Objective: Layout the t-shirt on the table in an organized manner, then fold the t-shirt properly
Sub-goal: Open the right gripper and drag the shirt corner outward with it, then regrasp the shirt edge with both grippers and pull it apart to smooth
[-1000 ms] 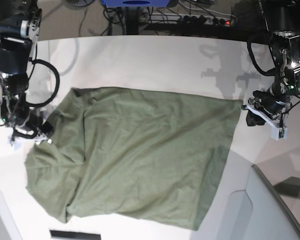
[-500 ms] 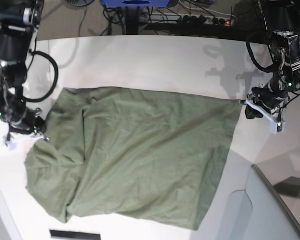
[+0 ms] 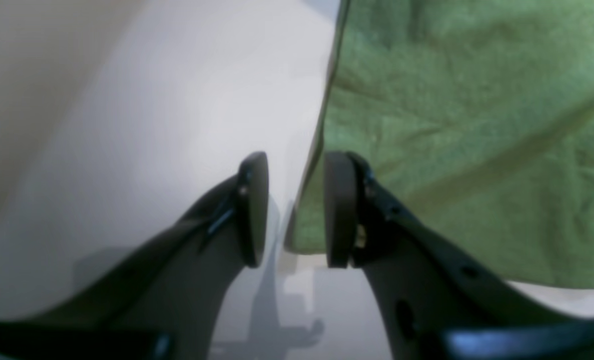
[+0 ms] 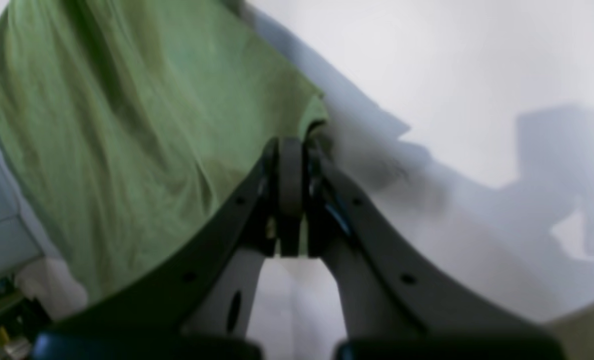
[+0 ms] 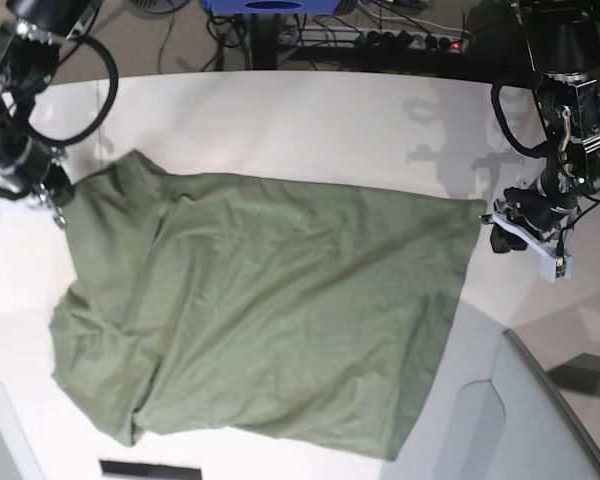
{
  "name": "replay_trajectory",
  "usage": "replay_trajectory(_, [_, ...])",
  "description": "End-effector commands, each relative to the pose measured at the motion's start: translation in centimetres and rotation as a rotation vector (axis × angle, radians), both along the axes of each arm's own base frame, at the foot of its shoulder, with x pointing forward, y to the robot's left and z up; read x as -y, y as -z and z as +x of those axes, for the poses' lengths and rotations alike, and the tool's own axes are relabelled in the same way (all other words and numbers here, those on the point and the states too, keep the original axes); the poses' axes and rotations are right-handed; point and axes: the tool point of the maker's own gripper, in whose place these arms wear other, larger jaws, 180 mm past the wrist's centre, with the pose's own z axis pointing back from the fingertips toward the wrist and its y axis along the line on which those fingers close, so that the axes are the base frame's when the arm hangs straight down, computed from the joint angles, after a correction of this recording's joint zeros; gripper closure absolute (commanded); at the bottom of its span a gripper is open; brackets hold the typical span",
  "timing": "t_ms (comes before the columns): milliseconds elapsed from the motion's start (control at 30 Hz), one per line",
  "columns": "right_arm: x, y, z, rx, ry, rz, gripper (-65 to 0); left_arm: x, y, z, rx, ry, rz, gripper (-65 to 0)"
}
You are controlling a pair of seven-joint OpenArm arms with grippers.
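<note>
- The olive-green t-shirt [image 5: 270,310] lies spread across the white tabletop [image 5: 310,120], its long axis running side to side in the base view, hem toward the left arm, shoulders toward the right arm.
- The right claw [image 4: 291,200] is pinched together on a corner of the t-shirt at the shoulder end.
- The left claw [image 3: 294,210] stands apart, straddling the hem corner without gripping it.
- The risk, judging from this: with only one end held, a pull could drag the whole shirt sideways and rumple it.
- The lower sleeve area looks bunched, which could spoil a clean fold.
</note>
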Motion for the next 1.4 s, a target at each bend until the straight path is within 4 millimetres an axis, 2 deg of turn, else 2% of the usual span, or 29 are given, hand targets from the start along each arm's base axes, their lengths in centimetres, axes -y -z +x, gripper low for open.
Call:
replay_trajectory(0, [0.9, -1.4, 0.4, 0.041, 0.015, -0.023, 0.0, -0.7, -1.2, 0.8, 0.041, -0.002, 0.015, -19.3])
replay_trajectory(100, [1.6, -1.6, -1.4, 0.012, 0.033, -0.019, 0.0, -0.7, -1.2, 0.8, 0.04, -0.002, 0.014, -19.3])
replay_trajectory(267, [1.9, -0.3, -4.5, -0.047, 0.082, 0.002, 0.0, -0.7, -1.1, 0.8, 0.038, -0.003, 0.014, -19.3])
replay_trajectory(367, [1.1, 0.6, -6.1, -0.083, 0.085, 0.02, 0.0, -0.7, -1.1, 0.8, 0.038, -0.001, 0.014, -19.3])
replay_trajectory(533, [0.1, 1.9, -8.6, -0.136, 0.095, 0.046, 0.0, 1.2, -0.4, 0.8, 0.014, 0.062, 0.016, -19.3])
replay_trajectory(800, [-0.4, 2.6, -10.2, -0.195, 0.102, 0.077, -1.7, 1.5, -0.2, 0.8, 0.011, 0.065, 0.011, -19.1])
replay_trajectory(900, [-2.0, 2.2, -9.6, -0.223, 0.046, 0.152, -12.6, 1.5, -0.2, 0.8, 0.011, 0.065, 0.011, -19.1])
replay_trajectory(967, [-1.8, 1.3, -9.1, -0.221, 0.014, 0.153, -18.6, 1.5, -0.2, 0.8, 0.011, 0.065, 0.011, -19.1])
replay_trajectory(1033, [-1.8, -0.2, -8.6, -0.202, -0.015, 0.136, -21.6, 1.5, -0.2, 0.8, 0.012, 0.064, 0.011, -19.1])
replay_trajectory(1167, [-0.1, -4.7, -6.5, -0.074, -0.047, -0.014, -21.6, 1.5, -0.3, 0.7, 0.033, 0.062, 0.012, -18.9])
replay_trajectory(1200, [0.7, -5.3, -5.5, -0.036, -0.065, -0.061, -21.6, 1.5, -0.6, 1.1, 0.061, 0.06, 0.014, -18.9])
replay_trajectory(1267, [1.5, -5.4, -1.8, 0.057, -0.144, -0.145, -20.7, 2.1, -1.1, 1.7, 0.117, 0.057, 0.002, -18.4])
replay_trajectory(1333, [1.6, -4.2, 1.1, 0.089, -0.216, -0.159, -11.6, 3.4, -0.9, 2.3, 0.142, 0.075, -0.015, -16.8])
replay_trajectory(1367, [1.1, -3.6, 2.5, 0.091, -0.253, -0.149, -3.0, 4.1, -0.7, 2.4, 0.145, 0.088, -0.021, -12.0])
